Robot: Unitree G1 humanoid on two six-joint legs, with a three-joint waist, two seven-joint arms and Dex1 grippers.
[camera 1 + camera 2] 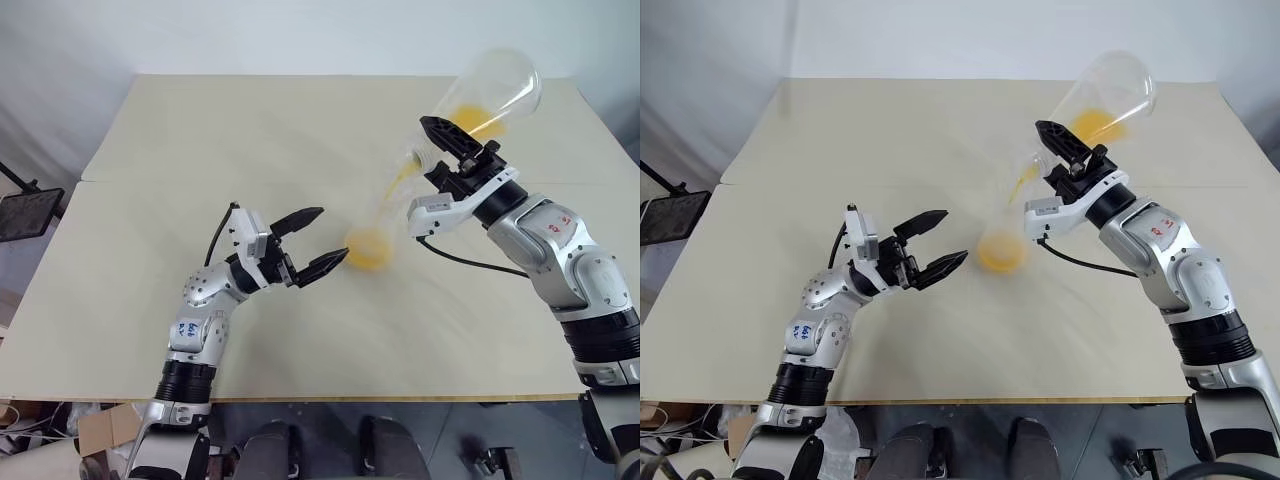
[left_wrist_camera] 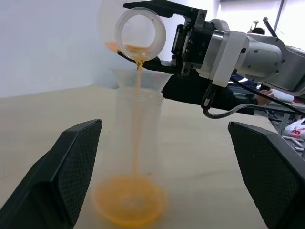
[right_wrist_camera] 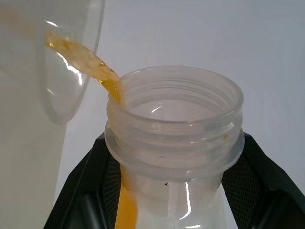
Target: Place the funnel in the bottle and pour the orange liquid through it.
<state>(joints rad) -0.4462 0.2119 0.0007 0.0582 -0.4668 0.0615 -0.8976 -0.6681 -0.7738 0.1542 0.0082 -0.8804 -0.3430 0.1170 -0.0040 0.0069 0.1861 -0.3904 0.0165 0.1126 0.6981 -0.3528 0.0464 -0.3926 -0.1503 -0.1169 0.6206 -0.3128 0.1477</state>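
The bottle (image 1: 375,228) stands upright on the table with the clear funnel (image 2: 138,78) seated in its neck. Orange liquid (image 1: 365,250) pools in its wide base. My right gripper (image 1: 440,155) is shut on the threaded neck of a large clear tapered container (image 1: 495,90), tilted mouth-down above the funnel. A thin orange stream (image 2: 138,71) runs from its mouth into the funnel, and some liquid remains inside it (image 1: 470,118). My left gripper (image 1: 320,243) is open beside the bottle's base, its fingers (image 2: 71,167) pointing toward the bottle without touching it.
The beige table (image 1: 200,130) has a seam across its middle and a front edge near my arms. A black object (image 1: 25,215) sits off the table's left side. A black cable (image 1: 470,262) hangs under my right wrist.
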